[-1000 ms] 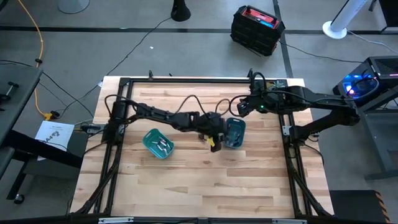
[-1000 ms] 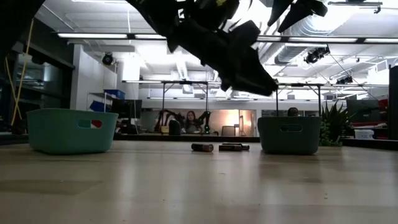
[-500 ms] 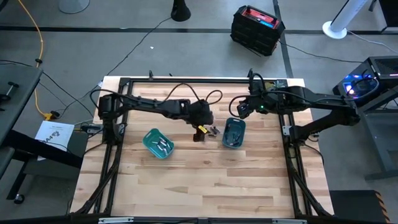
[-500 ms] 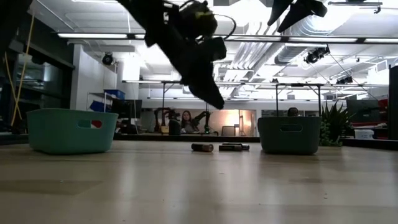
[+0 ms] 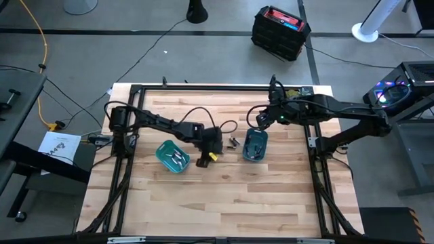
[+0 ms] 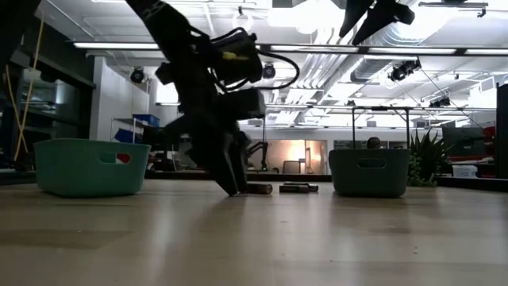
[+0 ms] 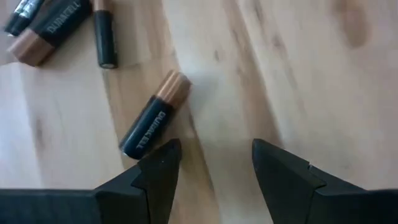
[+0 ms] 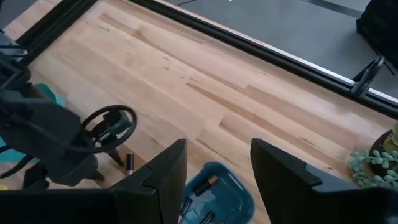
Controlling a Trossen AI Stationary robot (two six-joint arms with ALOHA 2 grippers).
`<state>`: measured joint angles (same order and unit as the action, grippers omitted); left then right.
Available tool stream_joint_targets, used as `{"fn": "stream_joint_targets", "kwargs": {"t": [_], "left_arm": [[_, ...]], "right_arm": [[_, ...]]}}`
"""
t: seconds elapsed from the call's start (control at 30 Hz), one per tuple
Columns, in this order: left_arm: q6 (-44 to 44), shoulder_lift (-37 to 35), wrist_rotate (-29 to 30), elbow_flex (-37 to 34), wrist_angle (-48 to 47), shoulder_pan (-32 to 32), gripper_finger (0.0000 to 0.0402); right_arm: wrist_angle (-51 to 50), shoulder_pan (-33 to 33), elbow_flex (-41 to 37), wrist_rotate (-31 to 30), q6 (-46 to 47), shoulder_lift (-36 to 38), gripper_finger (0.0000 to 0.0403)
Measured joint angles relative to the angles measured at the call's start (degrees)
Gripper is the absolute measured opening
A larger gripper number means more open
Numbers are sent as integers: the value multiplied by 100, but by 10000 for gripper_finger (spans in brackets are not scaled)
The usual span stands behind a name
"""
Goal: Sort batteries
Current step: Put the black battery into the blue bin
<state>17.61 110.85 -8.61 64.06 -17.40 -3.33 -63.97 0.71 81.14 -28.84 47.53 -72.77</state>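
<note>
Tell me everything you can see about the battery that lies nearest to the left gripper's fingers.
The battery is a small cylinder with a black body, white Duracell lettering and a copper-coloured end. It lies flat on the wooden table, diagonal in the left wrist view, apart from the other batteries. The open left gripper is just beside it; one fingertip is close to its black end, but contact cannot be confirmed.

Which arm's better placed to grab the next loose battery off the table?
Left. The left gripper is down at the tabletop, open, with a loose battery just ahead of its fingertips. The right gripper is open too, but hangs high above the right bin, away from the loose cells.
</note>
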Motion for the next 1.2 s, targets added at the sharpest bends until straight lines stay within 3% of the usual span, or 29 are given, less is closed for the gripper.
{"fn": "stream_joint_targets", "kwargs": {"t": [0.1, 0.27, 0.63, 0.9, 1.0, 1.13, 1.2], "left_arm": [[-122, -9, 363, -134, 206, 68, 195], [-343, -211, 143, -164, 120, 138, 195], [1136, -231, 796, -142, 998, 99, 182], [1179, 103, 355, -134, 806, 4, 173], [645, 147, 335, -127, 737, 28, 136], [-346, 94, 90, -76, 655, 8, 34], [-651, 58, -32, -2, 681, -38, 30]], "right_arm": [[4, 0, 0, 2, 0, -11, 172], [18, 0, 0, 7, 0, -9, 172], [16, 0, 0, 9, 0, -9, 172], [16, 0, 0, 13, 2, -9, 172], [18, 0, 0, 10, 2, -9, 172], [19, 0, 0, 11, 2, -9, 172], [20, 0, 0, 10, 2, -9, 172]]}}
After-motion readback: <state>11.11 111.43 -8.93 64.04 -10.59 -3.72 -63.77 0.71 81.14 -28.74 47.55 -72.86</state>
